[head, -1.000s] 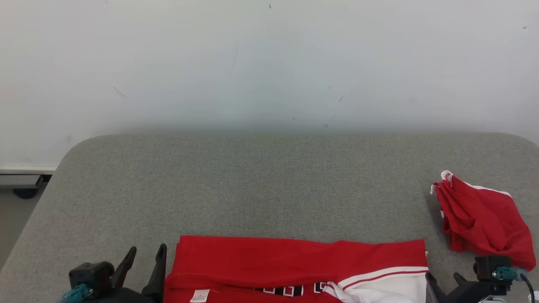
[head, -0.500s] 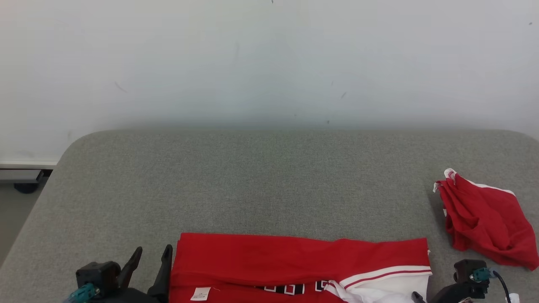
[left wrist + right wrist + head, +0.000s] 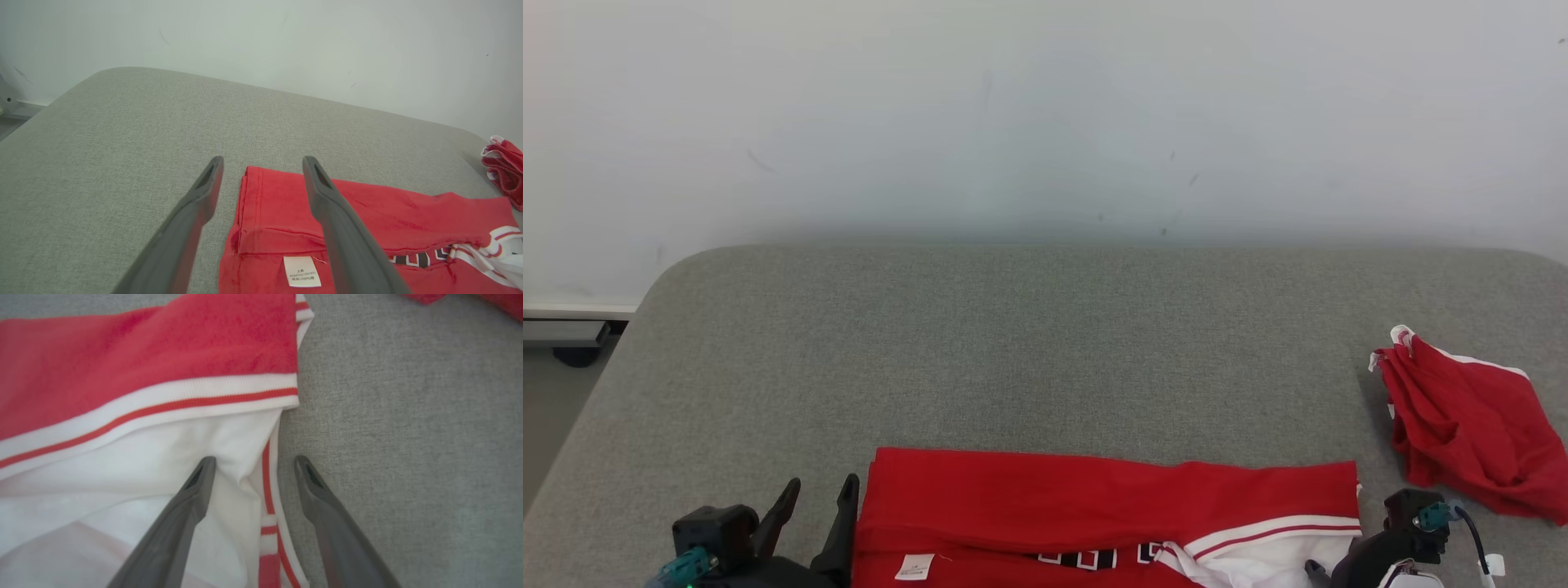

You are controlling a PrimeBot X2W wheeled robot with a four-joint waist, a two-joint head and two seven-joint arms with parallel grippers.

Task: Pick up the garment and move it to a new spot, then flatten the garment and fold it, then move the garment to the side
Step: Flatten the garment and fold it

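The garment (image 3: pixel 1094 498), red with a white and red-striped part at its right end, lies folded in a long band along the near edge of the grey padded table (image 3: pixel 1045 343). My left gripper (image 3: pixel 823 486) is open at the garment's left end. In the left wrist view its fingers (image 3: pixel 263 160) straddle the left edge of the garment (image 3: pixel 367 212), above the cloth. My right gripper (image 3: pixel 254 459) is open too, low over the right end of the garment (image 3: pixel 163 355). One finger is over the white cloth and the other over bare table.
A second red and white garment (image 3: pixel 1470 433) lies crumpled near the table's right edge, close to my right wrist (image 3: pixel 1409 523). A pale wall stands behind the table. The floor (image 3: pixel 547 408) shows past the table's rounded left corner.
My right gripper has moved left, away from the crumpled heap and onto the garment's right end. The left gripper has stayed about where it was. The head camera has shifted a little.
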